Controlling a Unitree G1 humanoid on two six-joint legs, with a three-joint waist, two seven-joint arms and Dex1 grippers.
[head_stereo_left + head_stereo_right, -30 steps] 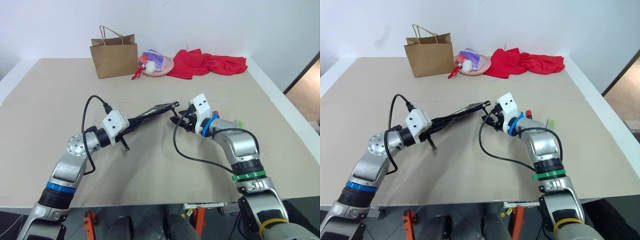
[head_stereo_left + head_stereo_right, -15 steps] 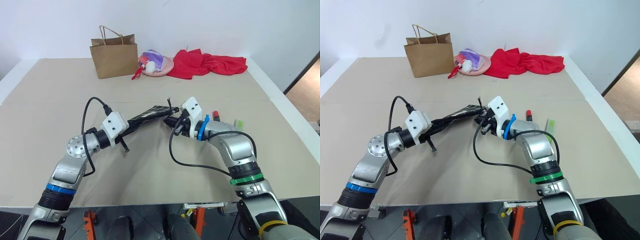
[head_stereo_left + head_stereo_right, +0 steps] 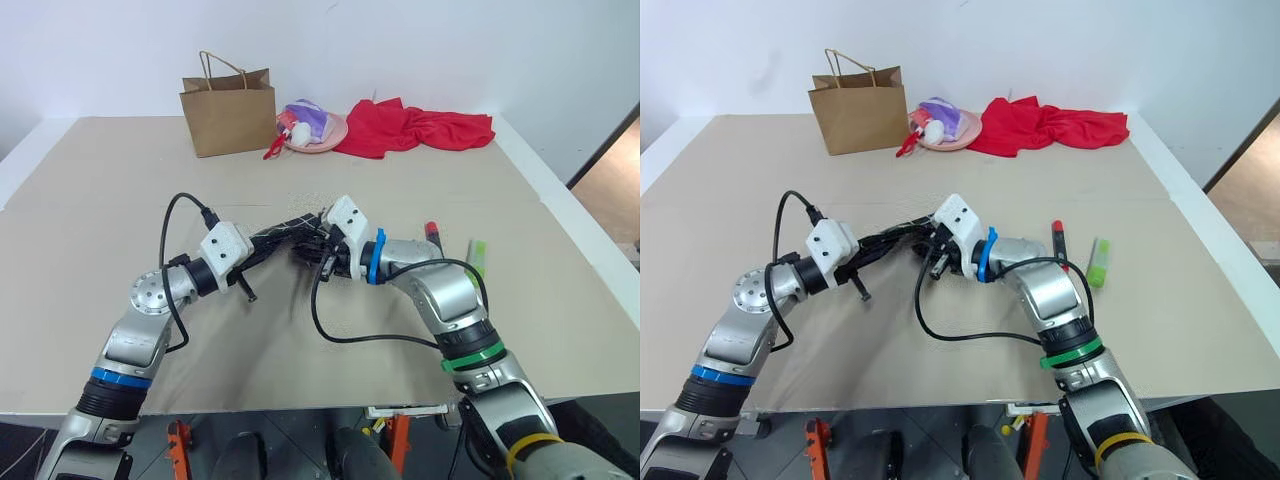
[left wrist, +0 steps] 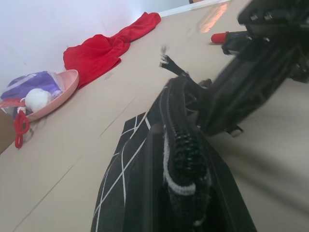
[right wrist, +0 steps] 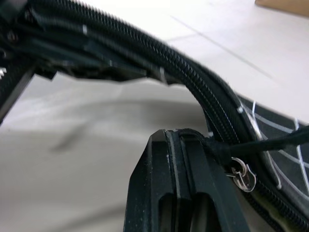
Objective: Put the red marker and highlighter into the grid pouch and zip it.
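Note:
The grid pouch [image 3: 292, 229] hangs bunched above the table between my two grippers. My left gripper [image 3: 266, 241] is shut on its near end. In the right wrist view my right gripper [image 5: 177, 138] is shut on the black zipper pull cord [image 5: 270, 138], right beside the metal slider [image 5: 242, 174]. The zipper teeth [image 4: 184, 155] run along the pouch's top edge. The red marker [image 3: 432, 230] and the lime-green highlighter [image 3: 477, 256] lie on the table to the right of my right arm, outside the pouch.
A brown paper bag [image 3: 228, 110] stands at the back of the table. Beside it are a pink bowl [image 3: 318, 130] of small items and a red cloth [image 3: 415, 127]. The table's right edge [image 3: 585, 235] runs well away from the highlighter.
My right gripper has shut on the pull cord and moved left along the pouch toward my left gripper, bunching the pouch. The left gripper has stayed put.

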